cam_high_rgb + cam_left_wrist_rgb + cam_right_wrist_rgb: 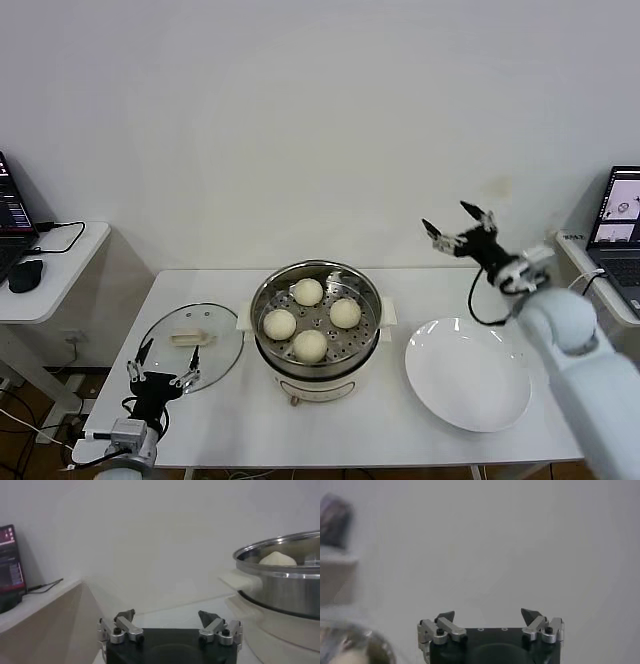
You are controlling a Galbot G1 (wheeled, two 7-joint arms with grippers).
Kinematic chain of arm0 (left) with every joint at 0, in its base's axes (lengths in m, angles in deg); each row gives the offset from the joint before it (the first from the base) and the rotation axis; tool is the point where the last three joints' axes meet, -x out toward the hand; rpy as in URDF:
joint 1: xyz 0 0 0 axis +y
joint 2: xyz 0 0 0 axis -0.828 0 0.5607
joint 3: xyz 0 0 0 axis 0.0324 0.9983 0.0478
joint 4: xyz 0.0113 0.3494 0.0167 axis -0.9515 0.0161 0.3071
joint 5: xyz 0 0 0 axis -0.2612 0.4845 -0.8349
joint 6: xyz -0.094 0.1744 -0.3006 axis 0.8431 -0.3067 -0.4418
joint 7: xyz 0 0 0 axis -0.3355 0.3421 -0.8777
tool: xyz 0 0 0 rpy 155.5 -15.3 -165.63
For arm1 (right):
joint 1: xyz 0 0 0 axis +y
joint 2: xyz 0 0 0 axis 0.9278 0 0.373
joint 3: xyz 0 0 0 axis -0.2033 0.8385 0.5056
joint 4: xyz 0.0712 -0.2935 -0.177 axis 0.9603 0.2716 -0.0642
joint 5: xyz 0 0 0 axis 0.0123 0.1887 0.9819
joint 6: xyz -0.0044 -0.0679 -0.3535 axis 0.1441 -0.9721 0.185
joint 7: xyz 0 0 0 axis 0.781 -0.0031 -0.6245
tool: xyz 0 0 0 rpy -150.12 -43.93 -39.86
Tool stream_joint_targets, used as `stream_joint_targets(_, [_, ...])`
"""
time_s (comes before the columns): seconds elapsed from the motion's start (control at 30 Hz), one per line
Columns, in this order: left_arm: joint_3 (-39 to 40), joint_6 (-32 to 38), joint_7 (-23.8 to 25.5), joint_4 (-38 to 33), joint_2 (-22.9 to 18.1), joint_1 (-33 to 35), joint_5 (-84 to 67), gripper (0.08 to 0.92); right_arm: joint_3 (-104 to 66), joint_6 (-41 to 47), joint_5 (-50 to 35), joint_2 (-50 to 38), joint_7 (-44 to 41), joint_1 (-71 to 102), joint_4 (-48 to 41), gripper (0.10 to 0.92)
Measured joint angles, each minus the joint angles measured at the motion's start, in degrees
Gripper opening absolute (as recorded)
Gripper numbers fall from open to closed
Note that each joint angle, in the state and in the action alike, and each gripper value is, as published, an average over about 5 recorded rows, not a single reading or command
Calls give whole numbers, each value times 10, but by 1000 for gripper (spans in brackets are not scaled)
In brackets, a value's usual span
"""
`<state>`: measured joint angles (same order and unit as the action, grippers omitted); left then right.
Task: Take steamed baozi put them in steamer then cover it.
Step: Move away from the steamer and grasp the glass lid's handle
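1. Steel pot (pixel 316 318) is your landmark: the head view shows four buns (pixel 310 320) on its tray; the left wrist view shows just one.
2. One glass lid (pixel 192 343) lies flat just left of the pot, one white plate (pixel 468 373) right.
3. Your left gripper (pixel 165 364) hangs by the lid's near edge, jaws apart, empty.
4. Your right gripper (pixel 456 227) is raised right of the pot, jaws apart, empty.

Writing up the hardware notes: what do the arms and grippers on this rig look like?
Both match. The right arm has a smooth white rounded shell, with a black cable looped at the wrist. The right gripper and left gripper share a black base, silver metal finger links with black screws, and dark pointed tips. Little of the left arm shows beyond a grey-white wrist block with black cabling.
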<state>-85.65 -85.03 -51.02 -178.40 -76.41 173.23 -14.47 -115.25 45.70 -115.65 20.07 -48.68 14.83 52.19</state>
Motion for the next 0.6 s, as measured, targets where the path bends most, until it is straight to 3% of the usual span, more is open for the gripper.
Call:
stream_joint_targets(0.33, [2,49,-24,43,16,-45,209,823,-112,-55,11,122,33,185,45,823])
stream_joint_targets(0.6, [33,71,-93,109,47,-80,457,823,-158,-78,20,173,46,268,71,823])
